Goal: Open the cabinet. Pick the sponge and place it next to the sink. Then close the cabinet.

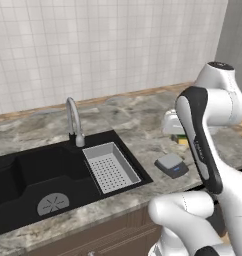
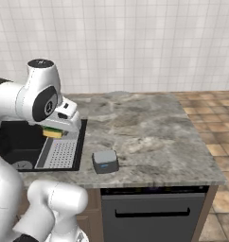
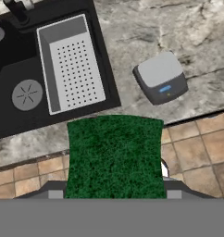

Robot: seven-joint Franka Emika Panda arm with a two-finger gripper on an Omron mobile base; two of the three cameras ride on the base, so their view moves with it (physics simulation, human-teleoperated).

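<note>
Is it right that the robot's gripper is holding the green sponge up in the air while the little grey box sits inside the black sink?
Not quite. The gripper does hold the sponge in the air, but the small grey box sits on the marble counter, to the right of the black sink, not inside it. The hand view shows this most plainly.

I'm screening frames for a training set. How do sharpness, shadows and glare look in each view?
Left base view: soft, slightly blurred, no glare on the black sink. Right base view: even flat light, faint shadow under the small grey box. Hand view: the flat green sponge looms large with coarse, grainy texture.
</note>
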